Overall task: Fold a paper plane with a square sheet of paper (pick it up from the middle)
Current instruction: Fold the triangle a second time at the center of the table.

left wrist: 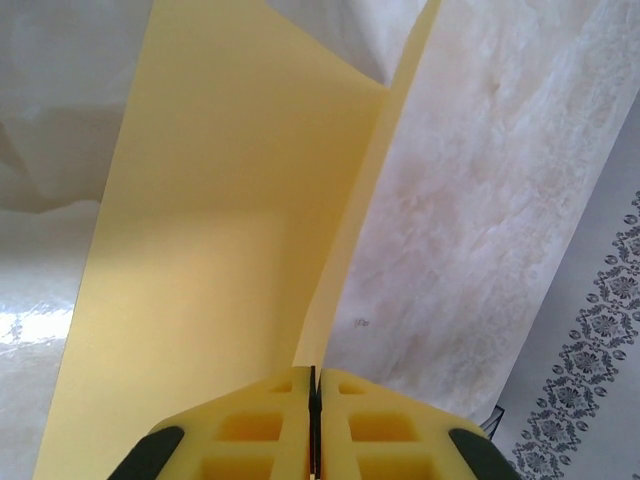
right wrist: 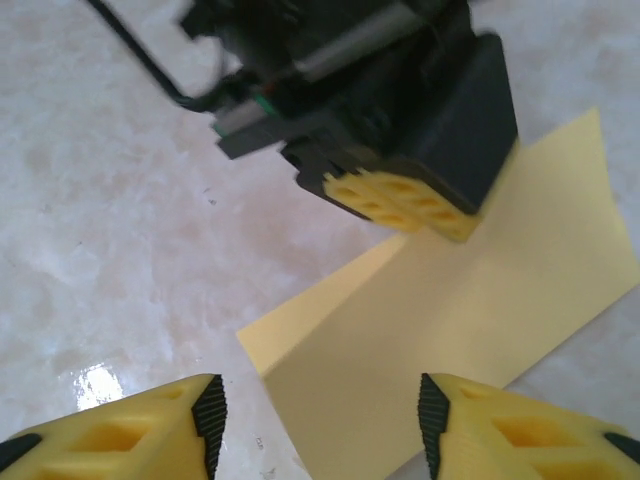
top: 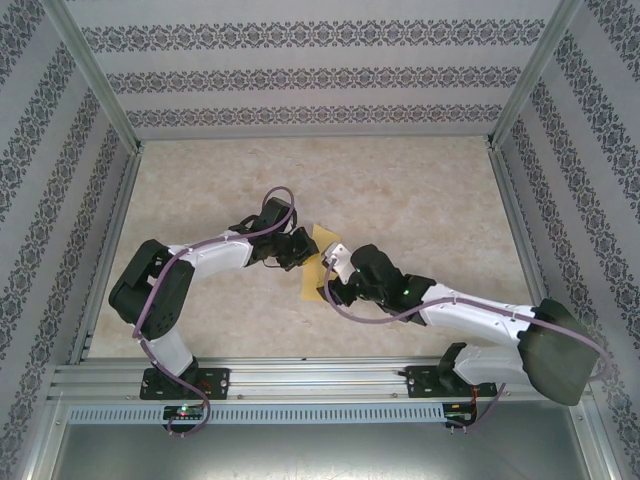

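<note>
Arms: you've got 2, left arm (top: 215,255) & right arm (top: 480,320), white shells w/ black joint housings.
Cables: purple cable (top: 160,300) runs along each arm.
Bases: black blocks (top: 185,382).
Grippers: left gripper (left wrist: 313,430) & right gripper (right wrist: 320,430), yellow fingers (right wrist: 520,440) w/ square pockets, black ribbed inner pads.
LED: sm. green light (top: 407,292) on your right arm.

Robot test cell, lab-type setup. A marble-look worktop (top: 400,200) is boxed in by aluminium extrusion posts (top: 95,75) and patterned wall panels (top: 300,70). The left arm (top: 200,258) and right arm (top: 480,320) are bolted to a slotted aluminium rail (top: 310,375) at the near edge. Purple cables (top: 375,320) are routed along both.
</note>
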You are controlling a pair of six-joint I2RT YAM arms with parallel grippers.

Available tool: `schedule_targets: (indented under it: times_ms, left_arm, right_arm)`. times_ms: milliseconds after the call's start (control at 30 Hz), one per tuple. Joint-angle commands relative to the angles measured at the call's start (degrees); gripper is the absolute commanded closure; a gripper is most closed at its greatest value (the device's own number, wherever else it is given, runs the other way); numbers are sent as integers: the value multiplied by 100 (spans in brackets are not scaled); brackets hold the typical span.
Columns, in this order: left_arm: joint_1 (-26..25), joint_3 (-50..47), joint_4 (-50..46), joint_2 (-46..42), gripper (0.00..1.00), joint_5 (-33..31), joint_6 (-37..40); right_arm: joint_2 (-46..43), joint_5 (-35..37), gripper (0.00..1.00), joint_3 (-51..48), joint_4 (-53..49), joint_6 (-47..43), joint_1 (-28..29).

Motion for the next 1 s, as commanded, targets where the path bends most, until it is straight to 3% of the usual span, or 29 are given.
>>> schedule_targets:
  times_ms: [0,133,400,500,600,667,800,967]
  left_arm:
    - [-52,216,-435,-12,90,72,297]
    - [-45,260,-515,29,90,129,322]
    - [-47,462,-636,123,90,321,362]
    - [-44,464,-612,127,90,380,360]
    - [-49,456,-667,144,90,346,399]
    - [-45,355,-525,119,90,357,316]
    - [-48,154,-261,117,89,396,244]
    - [-52,-237,145,-19,87,359,123]
  right_arm:
    - [30,633,42,53,-275,-669,434]
    - [377,1211,33,206,-86,-178,610]
    - [1488,2313,31,846,-18,106,1122]
    - [1624,2806,36,905,-66,245,1191]
    - [1552,2951,52,777,-96,398,1188]
    - [1446,2750,64,736,-198,448,1187]
    - [1184,2132,74,668,-344,671,1187]
    - [1247,2060,92,561,-444,741,1158]
